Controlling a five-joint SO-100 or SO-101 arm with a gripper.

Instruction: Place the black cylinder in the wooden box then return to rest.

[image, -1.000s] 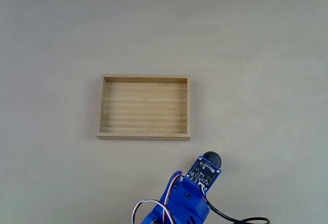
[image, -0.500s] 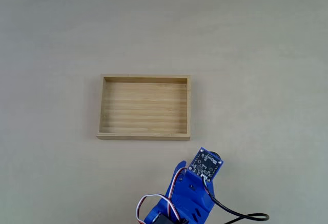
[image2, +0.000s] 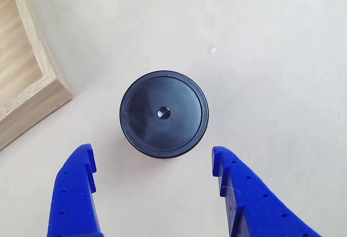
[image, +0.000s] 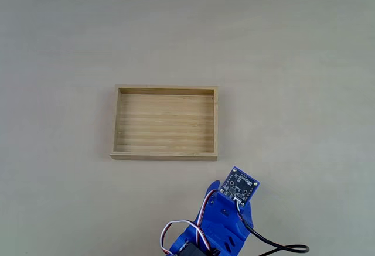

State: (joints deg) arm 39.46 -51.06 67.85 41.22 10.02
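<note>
Black cylinder (image2: 164, 113) stands upright on the counter (image2: 282, 42), directly ahead of the wide-open, empty gripper (image2: 150, 164), centred between its jaws, beside the wooden box (image2: 32, 79) corner.

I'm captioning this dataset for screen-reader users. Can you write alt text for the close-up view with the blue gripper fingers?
A black cylinder stands upright on a pale table, seen from straight above, its round top marked by a central dimple. The open blue gripper has a finger on each side, both short of touching it. A corner of the wooden box shows at upper left, apart from the cylinder.
</note>
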